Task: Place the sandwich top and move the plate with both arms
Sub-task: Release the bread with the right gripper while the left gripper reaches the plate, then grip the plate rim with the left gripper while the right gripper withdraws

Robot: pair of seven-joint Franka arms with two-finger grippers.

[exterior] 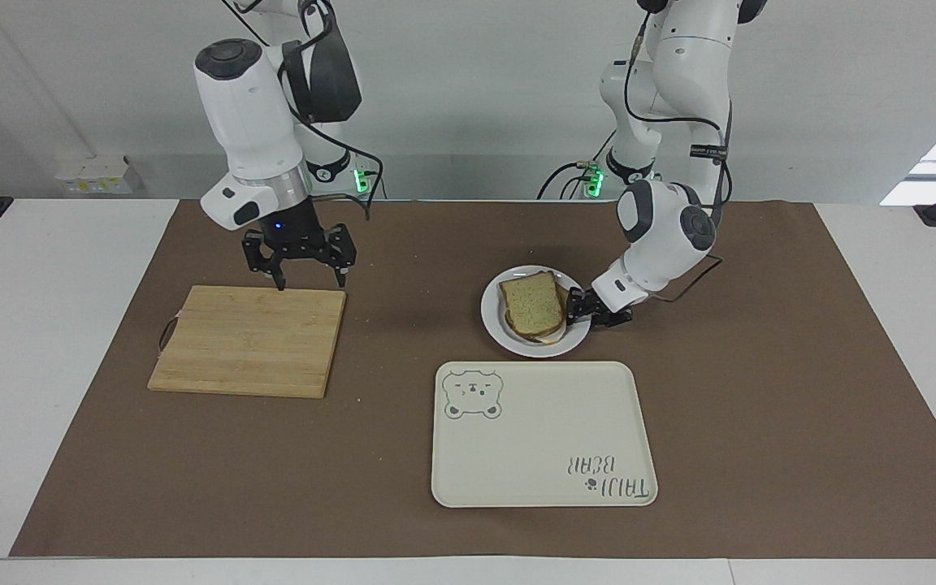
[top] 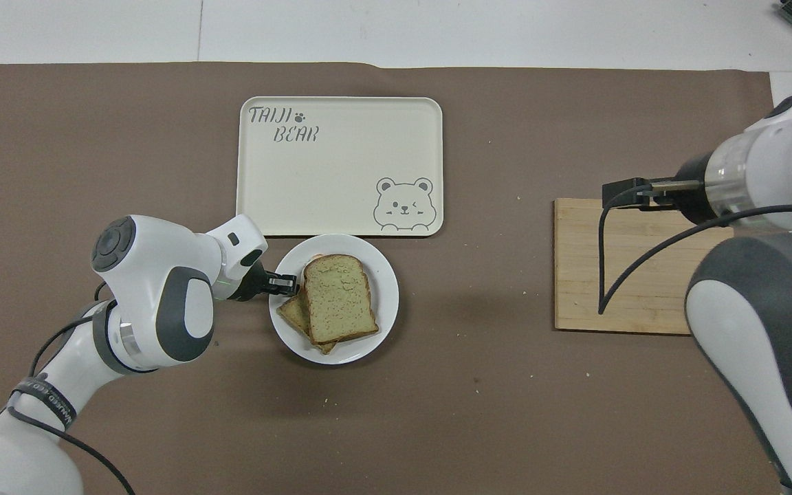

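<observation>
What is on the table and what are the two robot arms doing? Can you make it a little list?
sandwich top: lying on another slice, on the plate
plate: on the brown mat, nearer the robots than the bear tray
left pincer: low at the plate's rim, on the left arm's side
right pincer: open, raised over the wooden board's edge, holding nothing
bear tray: nothing on it
wooden board: toward the right arm's end, nothing on it

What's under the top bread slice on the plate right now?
Under the sandwich top, a second slice's corner pokes out toward the left gripper. The filling is mostly covered. Both rest on the plate.
</observation>
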